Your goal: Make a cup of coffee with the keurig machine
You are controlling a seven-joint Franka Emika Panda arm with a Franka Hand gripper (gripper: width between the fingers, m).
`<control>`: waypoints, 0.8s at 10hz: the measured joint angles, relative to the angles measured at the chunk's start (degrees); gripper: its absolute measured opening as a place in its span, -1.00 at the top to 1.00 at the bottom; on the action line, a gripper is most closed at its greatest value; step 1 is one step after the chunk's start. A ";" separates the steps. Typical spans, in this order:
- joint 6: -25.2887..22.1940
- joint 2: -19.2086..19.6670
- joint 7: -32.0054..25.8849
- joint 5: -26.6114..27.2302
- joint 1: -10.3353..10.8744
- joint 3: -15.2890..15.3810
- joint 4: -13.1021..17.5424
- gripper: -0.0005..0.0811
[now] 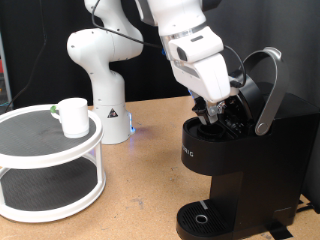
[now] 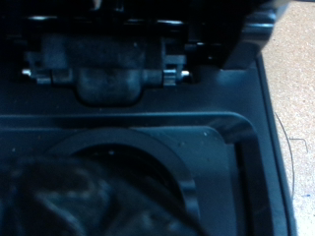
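In the exterior view, the keurig machine (image 1: 235,160) stands on the wooden counter (image 1: 140,190) at the exterior view's right, its silver-grey lid handle (image 1: 268,90) swung up and back so the brew head gapes open. The white arm reaches down from the top of the picture, and the gripper (image 1: 212,112) is sunk into that open mouth, its tips lost among the dark parts inside. Whether the fingers are apart or together I cannot tell, and no pod or other object can be seen between them. The round drip tray (image 1: 203,217) at the foot of the machine carries nothing.

The cup (image 1: 72,116) is well away, at the exterior view's left, upright on the top tier of a white two-tier round stand (image 1: 50,165). So the cup lies far to the left of the gripper and somewhat lower, with the arm's white base (image 1: 105,100) between them and further back. The gripper is at the machine, not the cup, and the cup is not yet under the spout.

In the wrist view, almost everything is black plastic, seen very close and blurred. A curved rim (image 2: 138,143) suggests the round pod chamber, with a hinge-like block (image 2: 106,81) beyond it. A strip of counter shows along one edge. The fingers cannot be made out here either, nor whether a pod sits in the chamber.
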 joint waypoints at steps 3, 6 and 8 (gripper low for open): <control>0.97 0.45 0.00 0.00 0.02 0.91 -0.69 -0.15; 1.88 1.35 0.02 -0.11 0.02 1.42 -1.03 -0.15; 2.82 2.41 0.19 -0.68 0.02 1.70 -1.14 -0.15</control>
